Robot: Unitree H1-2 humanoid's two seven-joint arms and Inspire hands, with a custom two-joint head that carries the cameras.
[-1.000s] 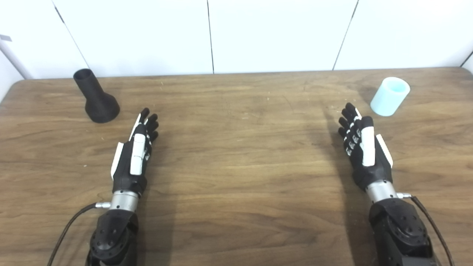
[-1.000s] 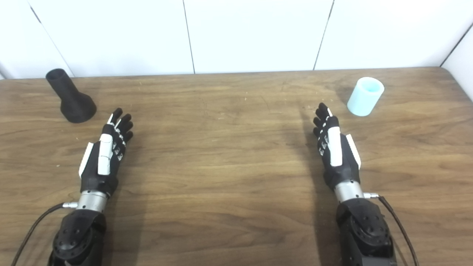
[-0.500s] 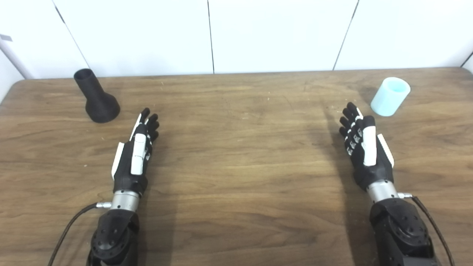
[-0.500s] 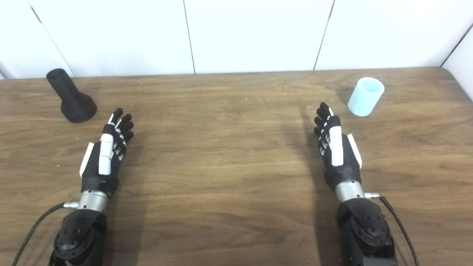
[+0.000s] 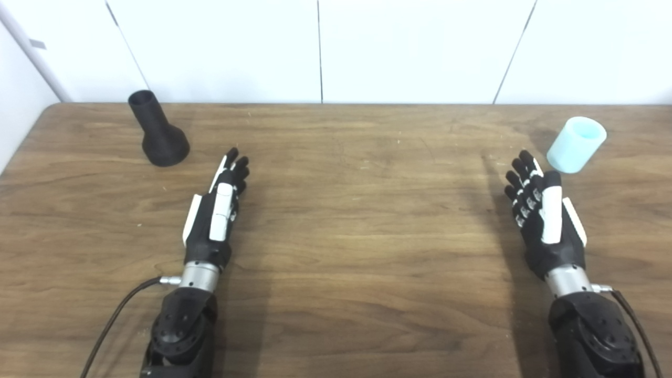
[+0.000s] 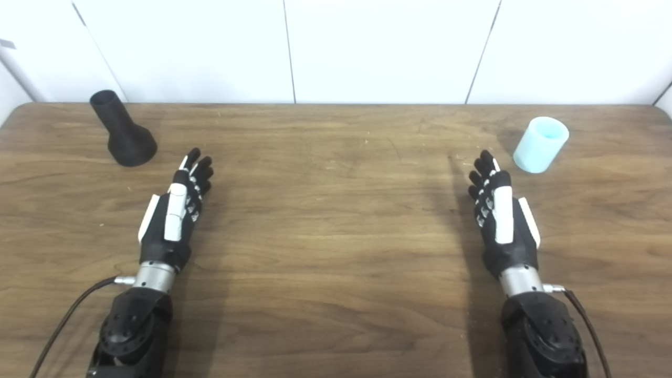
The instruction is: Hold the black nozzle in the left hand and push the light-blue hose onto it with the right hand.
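Shifted only by the camera; left hand (image 5: 218, 212) and right hand (image 5: 543, 218) empty, fingers loosely extended; black nozzle (image 5: 157, 131) probably rigid, best gripped at neck; light-blue hose (image 5: 576, 144) likely light.

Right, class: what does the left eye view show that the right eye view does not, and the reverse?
Only the left eye view shows a wide strip of the side wall beside the table's far-left corner. Only the right eye view shows the table's rounded far-right corner. Both show the black nozzle and light-blue hose standing untouched, and the left hand and right hand open.
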